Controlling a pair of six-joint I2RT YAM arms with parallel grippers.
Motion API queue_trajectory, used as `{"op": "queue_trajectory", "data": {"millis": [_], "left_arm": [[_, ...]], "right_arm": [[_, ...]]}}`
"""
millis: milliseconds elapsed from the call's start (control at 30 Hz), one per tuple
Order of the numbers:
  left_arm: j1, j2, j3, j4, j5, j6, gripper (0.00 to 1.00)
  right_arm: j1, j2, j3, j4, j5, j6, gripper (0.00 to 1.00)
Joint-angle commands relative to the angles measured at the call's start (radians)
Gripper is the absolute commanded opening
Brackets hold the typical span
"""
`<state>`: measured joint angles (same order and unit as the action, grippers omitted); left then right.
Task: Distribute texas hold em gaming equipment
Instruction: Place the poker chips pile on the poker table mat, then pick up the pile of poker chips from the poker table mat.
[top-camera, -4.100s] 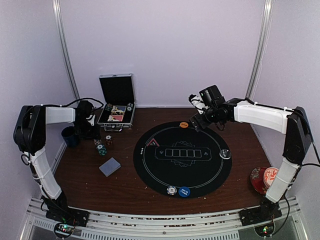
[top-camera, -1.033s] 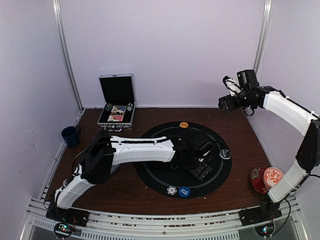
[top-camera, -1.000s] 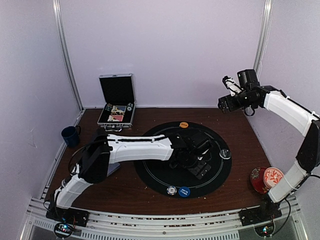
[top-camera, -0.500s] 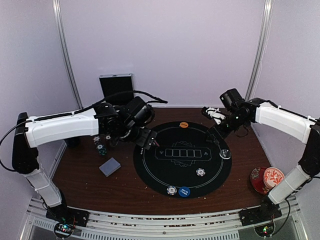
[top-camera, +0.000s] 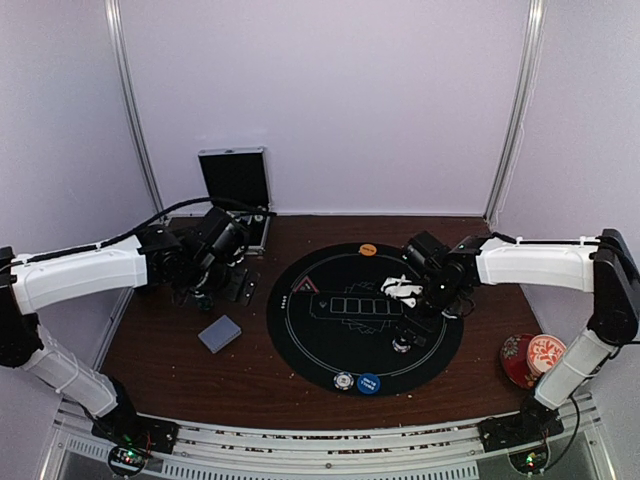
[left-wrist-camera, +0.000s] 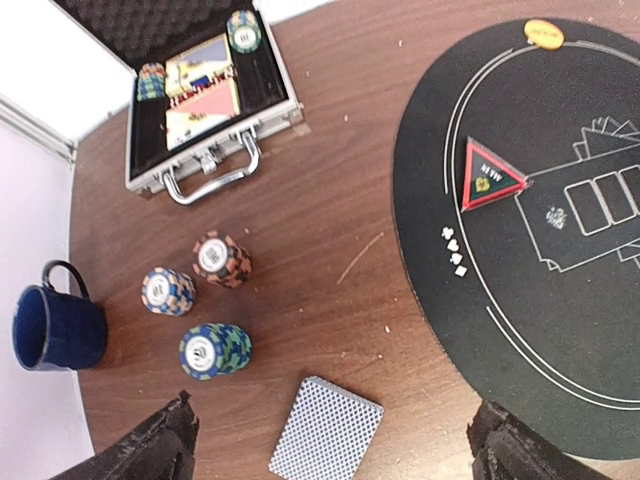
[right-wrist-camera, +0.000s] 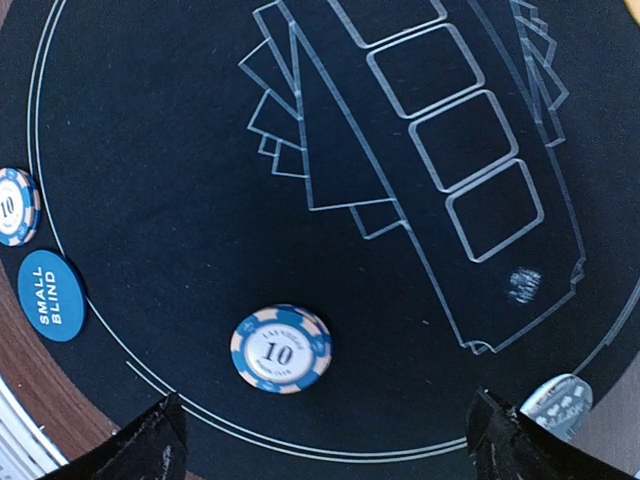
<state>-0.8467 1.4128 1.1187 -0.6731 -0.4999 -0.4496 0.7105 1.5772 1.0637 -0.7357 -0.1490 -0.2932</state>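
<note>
Brown desk (top-camera: 480, 250), black round mat (top-camera: 330, 345) at centre. Left gripper (left-wrist-camera: 335, 448), released, over chip stacks (left-wrist-camera: 215, 350) near left edge; right gripper (right-wrist-camera: 330, 438), released, over blue chip (right-wrist-camera: 281, 349).

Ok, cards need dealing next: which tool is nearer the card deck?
Left. The left tool hovers just beyond the card deck; the right tool is over the black mat.

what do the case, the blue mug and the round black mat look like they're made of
Silver-edged hard case: probably aluminium, bright metallic rim. Dark blue mug: likely glazed ceramic, smooth sheen. Round black mat: matte rubber or felt, no glare; cannot tell which.
</note>
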Motion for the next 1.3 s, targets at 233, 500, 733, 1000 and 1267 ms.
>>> {"op": "queue_trajectory", "data": {"millis": [233, 500, 733, 1000, 1267], "left_arm": [[0.051, -0.082, -0.124, 0.123, 0.007, 0.092, 0.98], [0.072, -0.053, -0.118, 0.118, 0.029, 0.094, 0.98], [0.094, -0.057, -0.118, 0.123, 0.045, 0.091, 0.98], [0.101, -0.054, -0.119, 0.125, 0.054, 0.091, 0.98], [0.105, -0.055, -0.119, 0.124, 0.057, 0.091, 0.98]], "right_arm": [[0.048, 0.112, -0.004, 0.043, 0.046, 0.006, 0.94], [0.047, 0.133, -0.026, 0.060, 0.056, 0.002, 0.90], [0.048, 0.142, -0.027, 0.057, 0.035, -0.004, 0.84], [0.047, 0.179, -0.031, 0.053, 0.034, -0.006, 0.77], [0.047, 0.204, -0.031, 0.052, 0.027, -0.012, 0.66]]}}
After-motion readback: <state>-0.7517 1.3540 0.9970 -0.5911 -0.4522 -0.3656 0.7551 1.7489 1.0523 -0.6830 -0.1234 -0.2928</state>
